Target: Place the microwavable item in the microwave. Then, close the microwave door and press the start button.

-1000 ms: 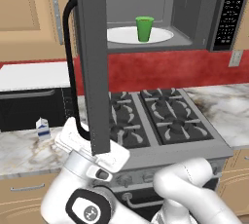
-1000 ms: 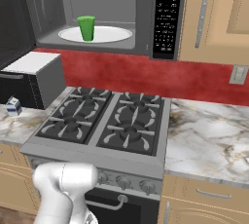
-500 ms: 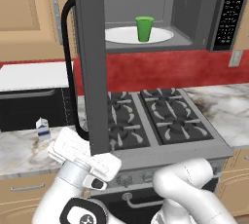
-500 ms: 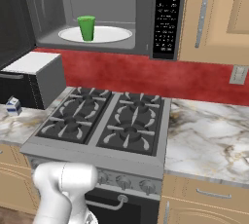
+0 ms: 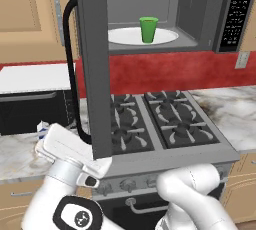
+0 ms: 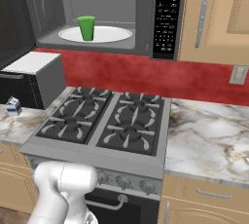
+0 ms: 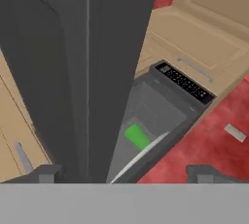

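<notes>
You are looking at the over-range microwave (image 5: 165,14) with its door (image 5: 92,69) swung wide open toward you, edge-on, the curved black bar handle (image 5: 72,69) on its left side. Inside, the green cup (image 5: 148,29) stands upright on the round white turntable plate (image 5: 125,36). The black button panel (image 5: 239,11) sits at the far right. Below is the gas stove (image 5: 160,124), flanked by marble counter (image 5: 230,111). At the left stands a black box oven with a white top (image 5: 30,94). The robot's white hand (image 5: 70,151) hangs low, just left of the door's bottom edge, in front of a small milk carton (image 5: 42,129).
</notes>
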